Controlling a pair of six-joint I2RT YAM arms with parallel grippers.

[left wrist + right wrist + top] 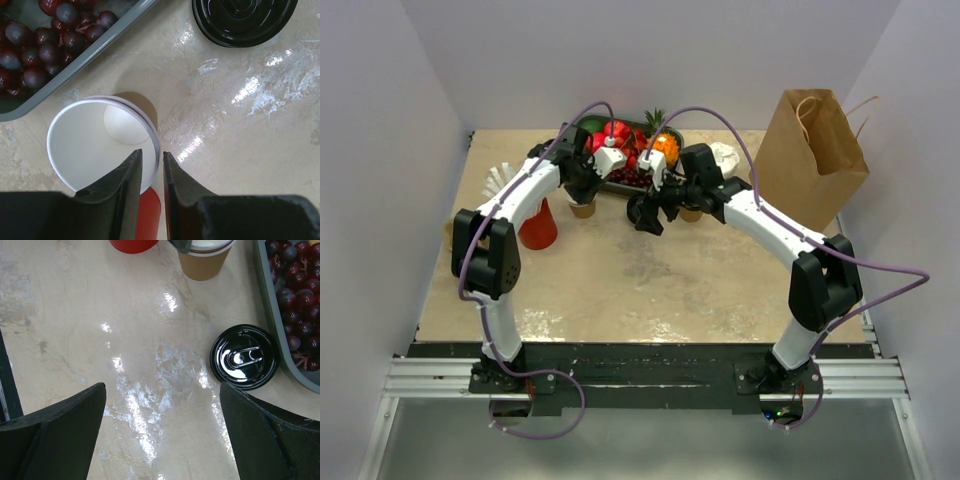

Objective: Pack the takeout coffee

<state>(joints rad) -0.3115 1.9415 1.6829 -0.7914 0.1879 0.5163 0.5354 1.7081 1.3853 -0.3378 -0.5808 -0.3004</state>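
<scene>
Packing is hardly beginning: the paper bag [810, 150] is standing well apart, the cup [95, 150] sitting open beside the tray [80, 60], left gripper [152, 155] straddling its rim (pinching or not, I cannot tell), right gripper [161, 390] spread near the loose lid [244, 357].

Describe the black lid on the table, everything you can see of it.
The lid is round, glossy black plastic, with a raised outer ring and a moulded shape at its centre that catches the light. It lies flat on the beige table, not on any cup, close beside the grey tray of grapes; whether they touch is unclear. The open brown cup stands apart from it. Nothing holds it.
</scene>
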